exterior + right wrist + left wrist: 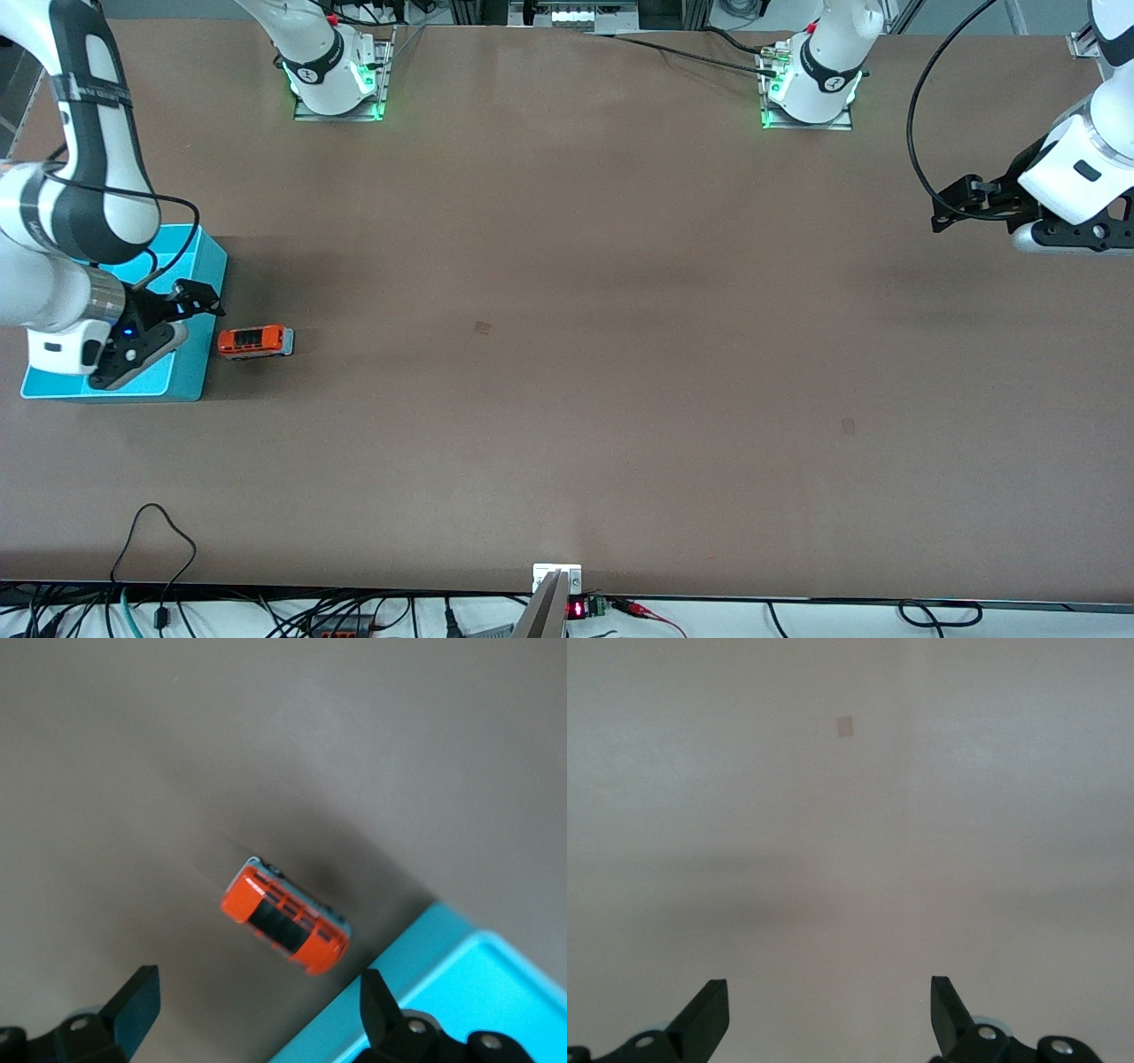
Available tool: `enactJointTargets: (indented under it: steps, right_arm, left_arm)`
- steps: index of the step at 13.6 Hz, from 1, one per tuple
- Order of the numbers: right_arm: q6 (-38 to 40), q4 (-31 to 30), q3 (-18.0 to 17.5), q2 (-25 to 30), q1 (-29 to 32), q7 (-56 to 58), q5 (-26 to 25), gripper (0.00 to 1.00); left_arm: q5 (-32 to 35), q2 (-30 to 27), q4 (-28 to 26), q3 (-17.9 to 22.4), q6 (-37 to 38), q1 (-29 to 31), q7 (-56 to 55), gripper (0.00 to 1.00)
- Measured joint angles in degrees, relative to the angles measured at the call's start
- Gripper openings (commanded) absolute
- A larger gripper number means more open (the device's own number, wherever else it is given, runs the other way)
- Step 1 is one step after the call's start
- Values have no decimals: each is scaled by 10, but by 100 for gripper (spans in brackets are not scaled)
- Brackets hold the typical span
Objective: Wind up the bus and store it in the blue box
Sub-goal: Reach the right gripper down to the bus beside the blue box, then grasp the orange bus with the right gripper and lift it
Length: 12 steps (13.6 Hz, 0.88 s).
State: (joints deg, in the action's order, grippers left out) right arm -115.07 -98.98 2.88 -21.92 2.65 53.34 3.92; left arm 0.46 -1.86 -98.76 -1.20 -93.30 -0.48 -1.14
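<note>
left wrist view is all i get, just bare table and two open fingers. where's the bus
Observer: The bus sits on the table at the right arm's end, just beside the blue box.
Operator: is it in the box yet
Observer: No, it stands on its wheels outside the box, apart from its wall.
Operator: what's the right claw doing
Observer: The right claw hangs open over the box's edge next to the bus, holding nothing.
Operator: and mine
Observer: The left claw is open over bare table at the left arm's end, waiting.
</note>
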Motion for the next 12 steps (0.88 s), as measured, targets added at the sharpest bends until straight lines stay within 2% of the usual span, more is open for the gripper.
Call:
enactJointTargets:
  steps: [5, 8, 12]
  right_arm:
    - [-58, -38, -2, -25, 2, 270, 0, 100]
    - [-64, -47, -4, -51, 2, 336, 0, 100]
    - [-120, -64, -4, -90, 2, 402, 0, 100]
  left_arm:
    - [0, 0, 5, 0, 1, -3, 0, 100]
    - [0, 0, 7, -1, 1, -3, 0, 100]
    - [0, 0, 7, -1, 1, -3, 0, 100]
